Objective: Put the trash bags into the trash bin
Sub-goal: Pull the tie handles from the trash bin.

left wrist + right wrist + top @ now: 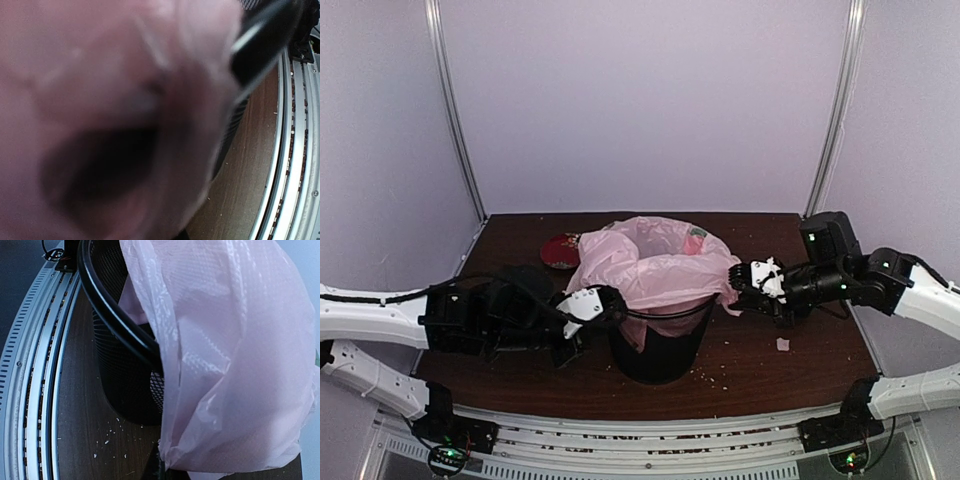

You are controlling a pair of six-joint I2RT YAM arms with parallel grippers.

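Gaping upward and stretched crosswise over the upright trash bin [658, 352], the trash bag [655, 262] is sunk partly inside it and pinched at opposite rim sides by the left gripper [607, 303] and right gripper [741, 279].

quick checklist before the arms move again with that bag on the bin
1. left claw shut on the pink trash bag, left edge: ok
2. right claw shut on the bag's right edge: ok
3. wire-mesh bin upright: ok
4. bag fully inside bin: not ok, it bulges above the rim and drapes down outside
5. left wrist view usable: not ok, blurred pink plastic fills it
6. bag reaching the bin's bottom: cannot tell
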